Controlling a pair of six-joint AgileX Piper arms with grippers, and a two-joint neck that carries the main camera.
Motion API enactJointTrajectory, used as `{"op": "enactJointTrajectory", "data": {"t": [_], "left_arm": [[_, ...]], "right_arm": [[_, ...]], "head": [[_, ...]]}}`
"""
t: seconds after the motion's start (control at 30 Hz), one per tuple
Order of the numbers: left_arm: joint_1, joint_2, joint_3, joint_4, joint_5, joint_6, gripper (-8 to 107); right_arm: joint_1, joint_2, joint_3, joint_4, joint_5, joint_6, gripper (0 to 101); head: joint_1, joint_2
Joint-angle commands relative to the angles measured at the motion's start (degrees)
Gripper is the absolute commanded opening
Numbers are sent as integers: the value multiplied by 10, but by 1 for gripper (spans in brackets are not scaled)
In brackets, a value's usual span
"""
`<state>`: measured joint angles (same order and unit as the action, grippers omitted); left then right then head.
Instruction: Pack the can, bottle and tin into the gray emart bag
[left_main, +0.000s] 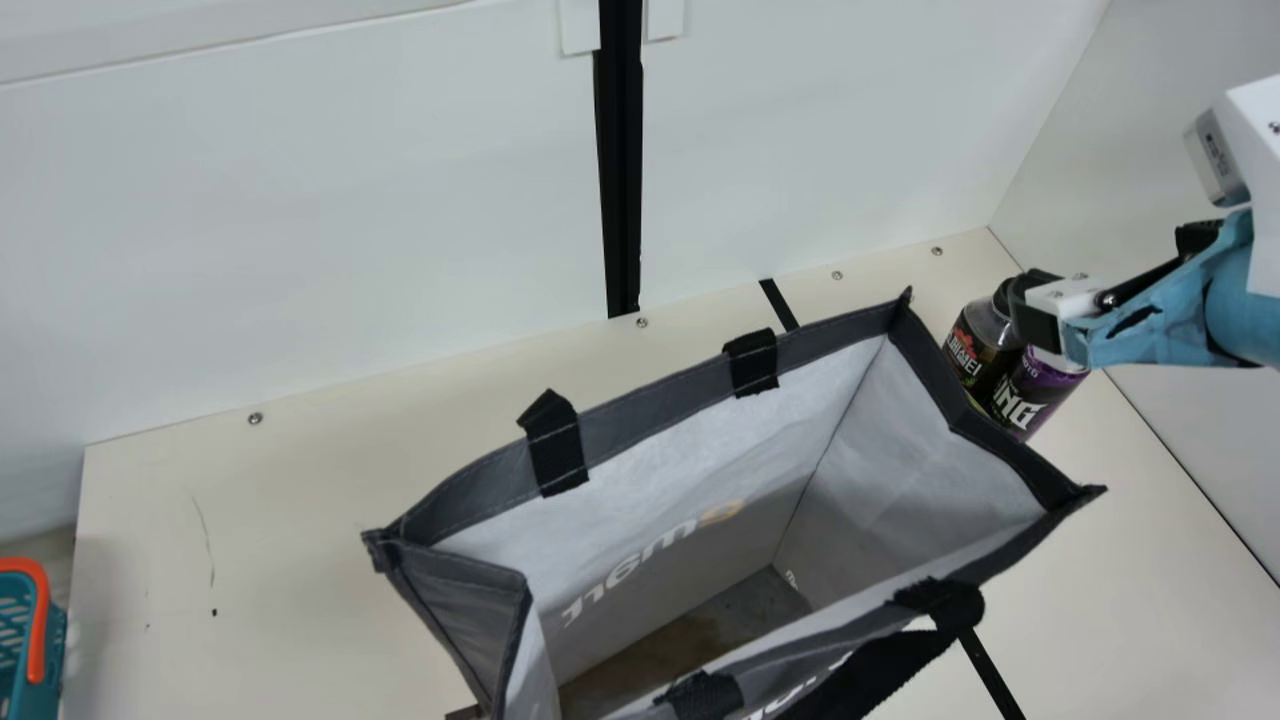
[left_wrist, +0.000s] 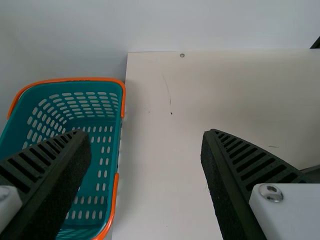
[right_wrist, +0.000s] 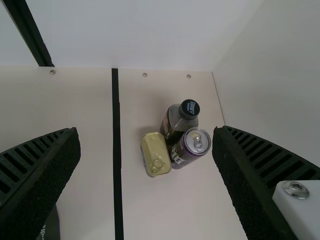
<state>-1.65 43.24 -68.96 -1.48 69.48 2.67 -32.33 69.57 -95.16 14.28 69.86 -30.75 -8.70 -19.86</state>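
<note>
The gray emart bag (left_main: 650, 395) stands open on the tabletop (left_main: 330, 500). At its right in the main view, the purple can (right_wrist: 192, 147), black-capped bottle (right_wrist: 176, 121) and gold tin (right_wrist: 156, 152) cluster together. The right gripper (left_main: 1035, 312), near them, and the left gripper (left_wrist: 145, 135) both have widely spread, empty jaws.

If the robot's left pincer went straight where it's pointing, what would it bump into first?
Probably the cream table ahead of the left pincer, though one finger might clip the teal basket; depth is hard to judge.
</note>
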Motion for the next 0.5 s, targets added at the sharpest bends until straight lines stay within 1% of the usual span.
{"op": "enactJointTrajectory", "data": {"t": [0.0,0.47], "left_arm": [[0,0,0,0,0,0,90],[0,0,0,0,0,0,90]], "right_arm": [[-1,0,6,-5,0,5,91],[4,-14,47,-33,0,43,91]], "head": [[-13,-1],[-13,-1]]}}
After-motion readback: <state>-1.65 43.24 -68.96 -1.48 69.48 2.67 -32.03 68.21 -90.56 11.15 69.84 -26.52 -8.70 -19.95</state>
